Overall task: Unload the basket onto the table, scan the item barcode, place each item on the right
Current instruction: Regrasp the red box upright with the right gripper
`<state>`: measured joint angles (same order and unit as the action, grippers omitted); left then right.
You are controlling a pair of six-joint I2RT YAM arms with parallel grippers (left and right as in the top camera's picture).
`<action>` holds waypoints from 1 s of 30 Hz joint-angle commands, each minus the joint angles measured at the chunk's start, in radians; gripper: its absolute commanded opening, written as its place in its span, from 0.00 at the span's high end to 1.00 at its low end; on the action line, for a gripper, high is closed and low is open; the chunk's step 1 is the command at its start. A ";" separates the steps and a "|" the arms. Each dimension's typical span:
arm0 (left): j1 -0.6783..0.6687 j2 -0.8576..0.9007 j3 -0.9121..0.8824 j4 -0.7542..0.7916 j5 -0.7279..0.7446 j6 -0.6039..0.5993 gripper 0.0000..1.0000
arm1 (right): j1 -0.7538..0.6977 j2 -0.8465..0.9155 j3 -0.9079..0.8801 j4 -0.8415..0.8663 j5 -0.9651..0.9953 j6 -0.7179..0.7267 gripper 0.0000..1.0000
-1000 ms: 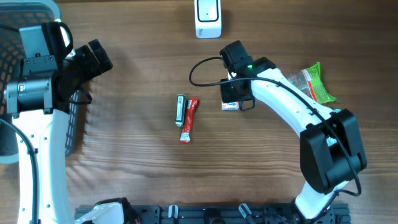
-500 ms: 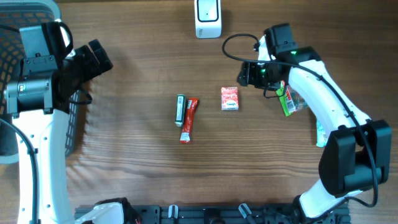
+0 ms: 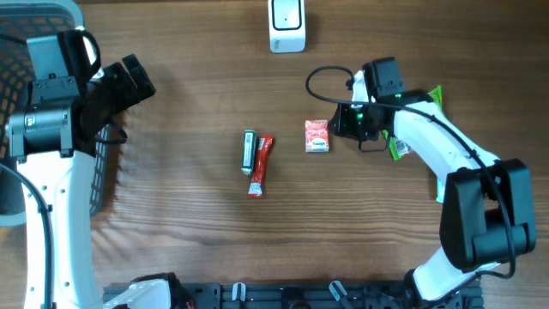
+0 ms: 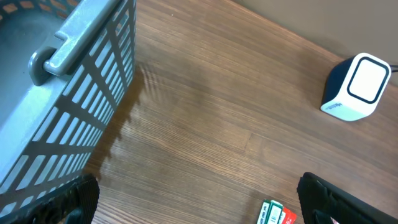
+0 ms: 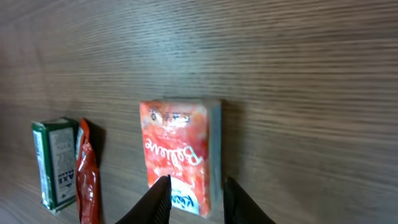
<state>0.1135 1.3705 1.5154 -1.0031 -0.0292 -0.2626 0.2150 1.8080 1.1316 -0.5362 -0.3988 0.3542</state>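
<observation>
Woodgrain streaks the brown surface [image 3: 171,223], where we see the flat, glossy red packet [image 3: 316,136] lying label up. Just right of that packet sits the right pincer [image 3: 336,129], its two black fingertips slightly parted at the packet's edge and pinching nothing. Left of the packet, a slim green box [image 3: 249,152] and a crinkled red sachet [image 3: 261,165] lie side by side. Above the packet stands a rounded white scanner [image 3: 286,24]. Far left of it, the left pincer [image 4: 199,208] gapes wide beside a grey slatted basket [image 4: 81,87].

The tool [image 5: 194,202], parted, frames the red packet [image 5: 180,146] (green box [image 5: 55,158] leftward).
</observation>
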 commanded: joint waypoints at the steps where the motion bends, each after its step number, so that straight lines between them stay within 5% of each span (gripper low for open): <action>1: 0.004 -0.007 0.010 0.003 -0.006 0.020 0.00 | 0.009 -0.014 -0.054 0.067 -0.078 0.013 0.71; 18: 0.004 -0.007 0.010 0.003 -0.006 0.020 0.00 | 0.020 -0.014 -0.183 0.256 -0.009 0.068 0.71; 22: 0.004 -0.007 0.010 0.003 -0.006 0.020 0.00 | 0.023 -0.014 -0.192 0.260 -0.009 0.074 0.63; 30: 0.004 -0.007 0.010 0.003 -0.006 0.020 0.00 | 0.023 0.015 -0.192 0.289 -0.010 0.121 0.71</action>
<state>0.1135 1.3705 1.5154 -1.0031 -0.0292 -0.2626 0.2333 1.8080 0.9504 -0.2562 -0.4179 0.4507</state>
